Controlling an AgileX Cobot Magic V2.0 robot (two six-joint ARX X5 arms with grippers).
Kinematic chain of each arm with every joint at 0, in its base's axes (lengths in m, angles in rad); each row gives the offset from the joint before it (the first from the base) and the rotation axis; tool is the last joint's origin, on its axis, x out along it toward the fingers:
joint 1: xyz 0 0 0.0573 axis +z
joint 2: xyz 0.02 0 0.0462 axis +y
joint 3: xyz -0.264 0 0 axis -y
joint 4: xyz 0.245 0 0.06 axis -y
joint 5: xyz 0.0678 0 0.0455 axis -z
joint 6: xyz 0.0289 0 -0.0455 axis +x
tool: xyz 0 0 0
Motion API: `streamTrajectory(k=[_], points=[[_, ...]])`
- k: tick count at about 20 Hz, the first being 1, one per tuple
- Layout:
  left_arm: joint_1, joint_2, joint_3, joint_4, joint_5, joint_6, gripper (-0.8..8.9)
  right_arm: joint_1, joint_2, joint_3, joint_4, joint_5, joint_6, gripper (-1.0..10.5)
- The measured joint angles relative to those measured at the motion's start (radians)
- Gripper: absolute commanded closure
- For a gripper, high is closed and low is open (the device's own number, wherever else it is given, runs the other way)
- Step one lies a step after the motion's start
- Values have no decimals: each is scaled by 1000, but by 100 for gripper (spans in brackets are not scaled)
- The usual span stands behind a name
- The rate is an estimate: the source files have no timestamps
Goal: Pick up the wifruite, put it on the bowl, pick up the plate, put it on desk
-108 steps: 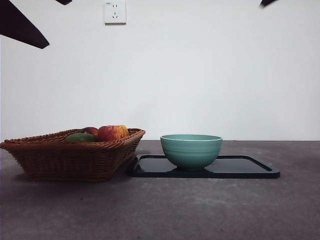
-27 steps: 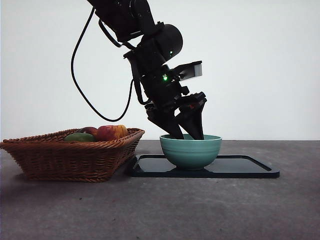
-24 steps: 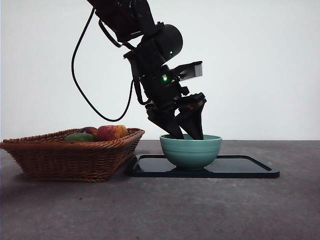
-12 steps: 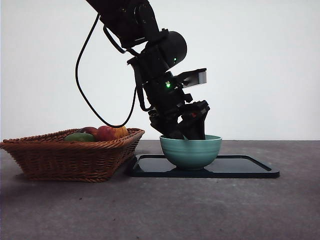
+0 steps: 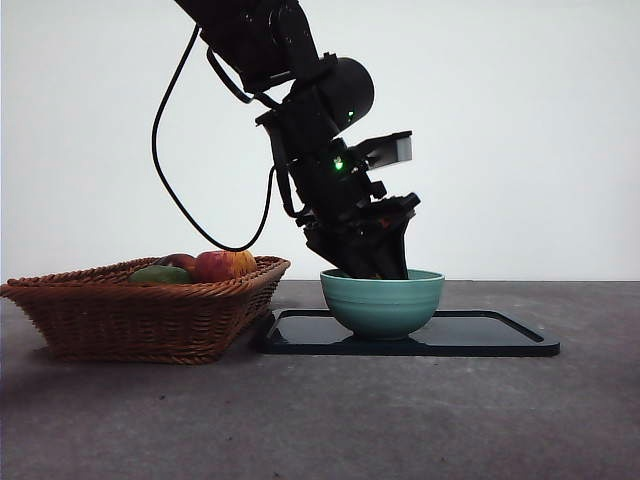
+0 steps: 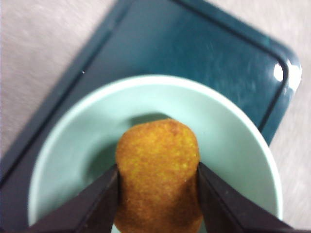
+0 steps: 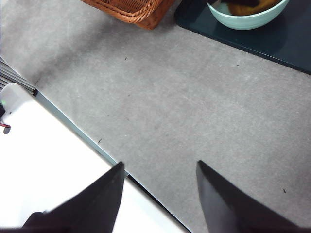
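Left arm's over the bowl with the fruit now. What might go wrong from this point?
The left gripper holds the wifruite above the bowl floor; released from here, it may bounce or roll. The fingers dip near the bowl's rim, so lifting out could nudge the bowl on the dark tray. The right gripper waits apart over the desk.

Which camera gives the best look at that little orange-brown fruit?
The left wrist view: the wifruite fills the middle of the picture, held between the left gripper jaws inside the bowl. In the front view the gripper and bowl rim hide it. The right wrist view catches only an orange sliver at its edge.
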Motion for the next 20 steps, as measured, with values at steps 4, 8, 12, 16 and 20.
streamTrajectory(k=[4,8,12,16,20], points=[[19,-83,24,-1,-1,-116,635,0,0,0,0,1,0,711],[35,-303,33,-45,-1,-300,635,0,0,0,0,1,0,711],[53,-500,35,-205,-113,-402,635,0,0,0,5,1,0,711],[80,-628,35,-328,-207,-444,635,0,0,0,21,1,0,711],[116,-729,-49,-378,-312,-495,635,0,0,0,22,1,0,711]])
